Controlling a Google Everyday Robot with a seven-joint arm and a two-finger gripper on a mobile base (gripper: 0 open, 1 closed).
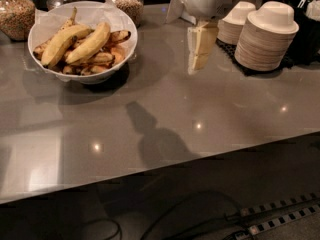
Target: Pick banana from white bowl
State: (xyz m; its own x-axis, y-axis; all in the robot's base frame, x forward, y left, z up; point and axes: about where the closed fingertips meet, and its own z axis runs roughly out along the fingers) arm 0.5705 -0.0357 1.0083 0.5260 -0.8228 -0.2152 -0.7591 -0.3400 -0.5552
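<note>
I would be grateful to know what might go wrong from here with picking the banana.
The tool hangs above the grey counter, right of the round white bowl. The plump yellow banana lies against a similar blotchier banana, so the wrong one might get grabbed. The white paper lining could snag and lift too.

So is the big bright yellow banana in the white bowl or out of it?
In. The banana lies atop smaller bananas inside the white bowl; the end effector hangs above the counter, apart from it.
</note>
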